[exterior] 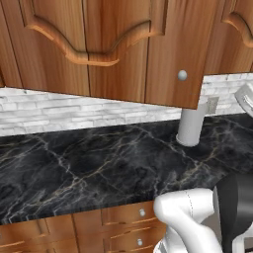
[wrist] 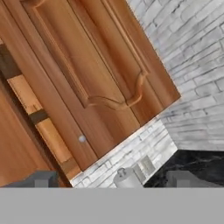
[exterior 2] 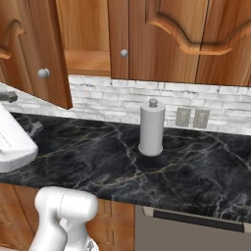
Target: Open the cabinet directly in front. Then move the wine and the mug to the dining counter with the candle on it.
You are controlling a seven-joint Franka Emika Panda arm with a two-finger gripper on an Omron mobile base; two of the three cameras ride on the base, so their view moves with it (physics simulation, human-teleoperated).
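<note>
Cabinet (exterior 2: pixel 44 54): left door swung outward over the counter, its round silver knob (exterior 2: pixel 43 73) on the free edge; in the right base view a bare wooden shelf shows in the gap behind it. The neighbouring door (exterior 2: pixel 120 34) is closed, its own knob near the lower edge. In the left base view the open door (exterior: pixel 118 49) hangs in front of the camera, arched panel facing it, knob (exterior: pixel 182 75) at lower right.

Black marble counter (exterior 2: pixel 98 162) backed by white brick wall (exterior 2: pixel 108 100). A grey paper-towel holder (exterior 2: pixel 151 128) stands upright on the counter near the wall, two wall outlets (exterior 2: pixel 191 117) just to its right. Drawer fronts (exterior: pixel 123 217) with small knobs lie below the counter edge.

Hand view, rolled: closed door panel (wrist: pixel 100 74) with knob (wrist: pixel 82 138), shelf edges visible in the opening beside it. Fingers (wrist: pixel 41 178) stand wide apart at the bottom, nothing between them, gripper (wrist: pixel 113 179) clear of the door.

Inside of the cabinet is mostly hidden; cannot tell where wine and mug stand.
</note>
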